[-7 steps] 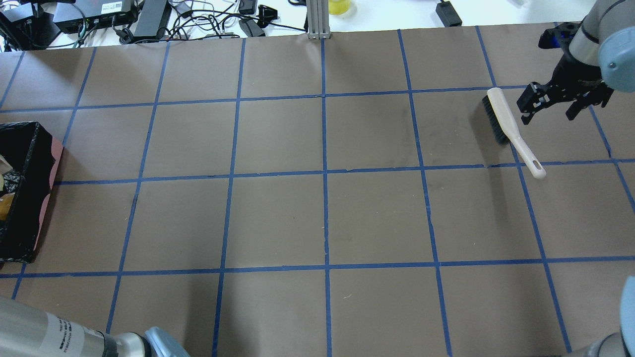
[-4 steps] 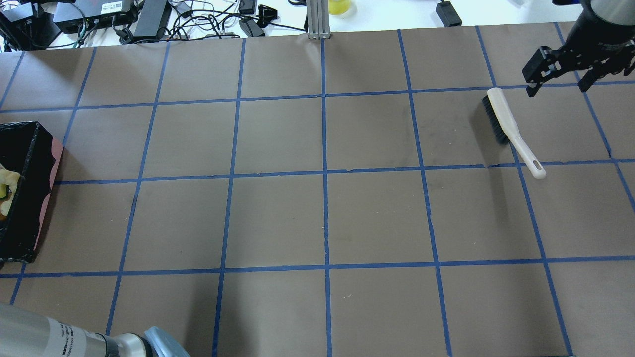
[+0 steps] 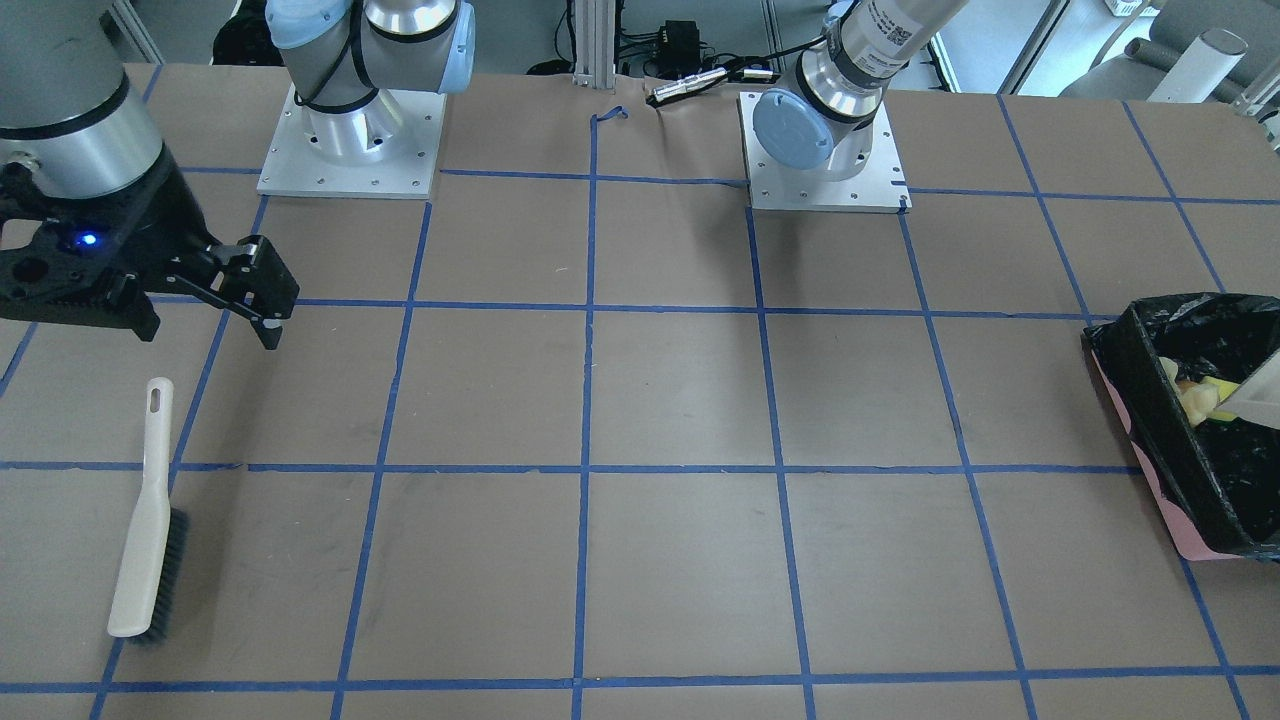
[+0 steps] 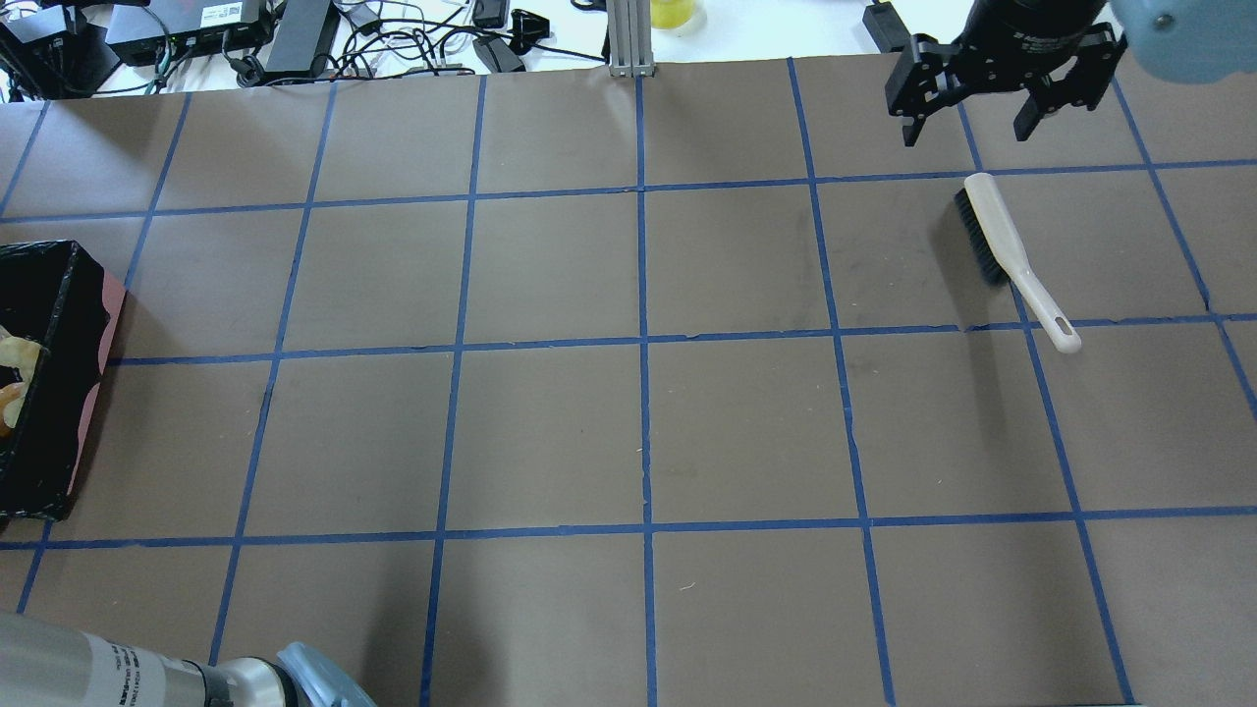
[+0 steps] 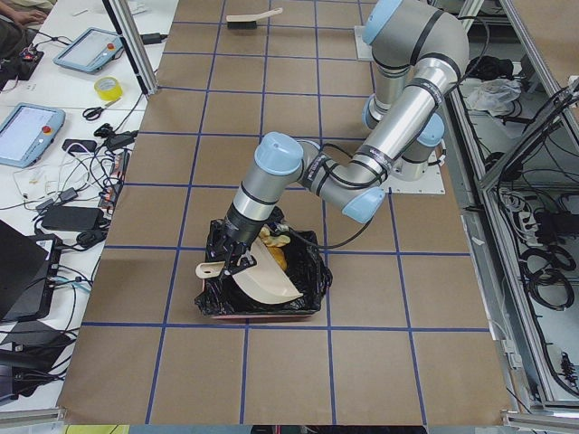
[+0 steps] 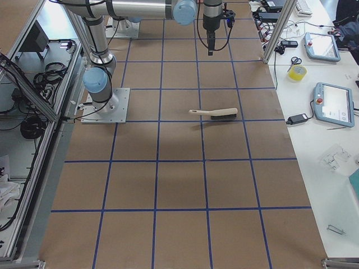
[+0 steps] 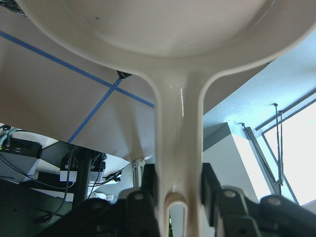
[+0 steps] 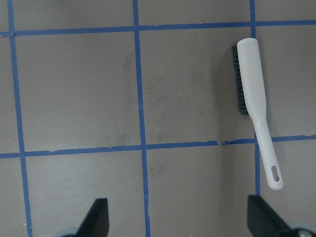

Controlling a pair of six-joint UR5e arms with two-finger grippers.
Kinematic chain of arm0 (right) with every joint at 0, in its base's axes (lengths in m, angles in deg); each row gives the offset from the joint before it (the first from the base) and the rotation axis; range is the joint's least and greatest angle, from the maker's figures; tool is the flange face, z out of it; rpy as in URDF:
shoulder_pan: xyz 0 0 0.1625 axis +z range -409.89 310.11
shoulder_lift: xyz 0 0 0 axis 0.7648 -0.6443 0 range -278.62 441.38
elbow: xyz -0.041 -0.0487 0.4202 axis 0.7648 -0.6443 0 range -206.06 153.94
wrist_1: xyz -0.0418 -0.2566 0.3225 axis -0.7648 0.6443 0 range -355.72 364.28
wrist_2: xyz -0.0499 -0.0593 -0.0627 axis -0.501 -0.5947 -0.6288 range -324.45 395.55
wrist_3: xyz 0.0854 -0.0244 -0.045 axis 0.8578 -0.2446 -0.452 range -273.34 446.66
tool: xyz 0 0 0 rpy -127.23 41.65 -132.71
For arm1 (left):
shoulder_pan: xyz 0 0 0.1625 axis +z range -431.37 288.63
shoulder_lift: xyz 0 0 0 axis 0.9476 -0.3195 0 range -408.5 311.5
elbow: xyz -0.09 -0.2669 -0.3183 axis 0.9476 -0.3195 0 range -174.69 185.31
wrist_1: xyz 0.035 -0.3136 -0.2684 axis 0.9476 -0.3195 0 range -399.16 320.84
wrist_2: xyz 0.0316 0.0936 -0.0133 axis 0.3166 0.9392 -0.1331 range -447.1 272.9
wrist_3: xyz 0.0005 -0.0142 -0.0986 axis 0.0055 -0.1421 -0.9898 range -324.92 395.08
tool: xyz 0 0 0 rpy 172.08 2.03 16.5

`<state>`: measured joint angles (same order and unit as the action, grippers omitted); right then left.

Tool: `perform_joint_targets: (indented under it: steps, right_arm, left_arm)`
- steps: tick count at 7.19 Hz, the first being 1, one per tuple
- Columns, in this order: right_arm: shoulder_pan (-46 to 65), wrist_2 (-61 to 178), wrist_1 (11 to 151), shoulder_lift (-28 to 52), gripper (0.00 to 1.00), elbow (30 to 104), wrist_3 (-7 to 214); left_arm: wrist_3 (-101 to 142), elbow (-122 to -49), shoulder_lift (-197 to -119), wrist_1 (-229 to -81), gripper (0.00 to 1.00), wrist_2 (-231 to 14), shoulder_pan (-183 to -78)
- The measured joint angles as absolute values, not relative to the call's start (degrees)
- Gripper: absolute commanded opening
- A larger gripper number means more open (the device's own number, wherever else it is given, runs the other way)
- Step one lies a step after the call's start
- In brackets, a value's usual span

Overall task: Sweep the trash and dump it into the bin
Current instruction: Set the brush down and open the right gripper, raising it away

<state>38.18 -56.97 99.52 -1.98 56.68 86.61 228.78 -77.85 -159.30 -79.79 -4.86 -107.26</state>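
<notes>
The bin [image 3: 1140, 400], pink with a black bag, stands at the table's left end; it also shows in the overhead view [image 4: 59, 393] and the exterior left view [image 5: 262, 307]. Trash [image 3: 1195, 392] lies inside it: pale yellow and yellow-green pieces, and an orange-brown lump [image 5: 279, 259]. My left gripper [image 7: 177, 197] is shut on the handle of the beige dustpan [image 7: 177, 123], which is tilted over the bin [image 5: 267, 278]. My right gripper [image 4: 967, 128] is open and empty, raised beyond the beige hand brush [image 4: 1002, 245].
The brush [image 3: 145, 540] lies flat on the brown paper on the robot's right side, also in the right wrist view [image 8: 254, 94]. Cables and boxes [image 4: 295, 39] lie past the far table edge. An aluminium post [image 4: 628, 39] stands at the far middle.
My right gripper has risen from beside the brush and moved toward the far edge and leftward in the overhead view. The brush has not moved. Pale trash now shows in the bin.
</notes>
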Motion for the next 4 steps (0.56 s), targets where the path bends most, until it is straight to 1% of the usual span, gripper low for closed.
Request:
perform_joint_targets:
  steps: [2,3,4]
  right_arm:
    - [39.9,-56.9,99.9,-4.2,1.00,57.4,87.4]
    - [40.1,-57.0,100.7,-4.8,1.00,57.8,87.5]
    - [40.2,-56.9,101.5,-5.0,1.00,58.1,87.5]
  left_arm:
    - [229.9,-77.0,-159.1,-86.2,0.00,-8.9,-104.5]
    - [229.6,-75.6,-158.9,-90.1,0.00,-9.2,-104.2]
    - [228.8,-72.5,-159.1,-95.6,0.00,-9.1,-104.2]
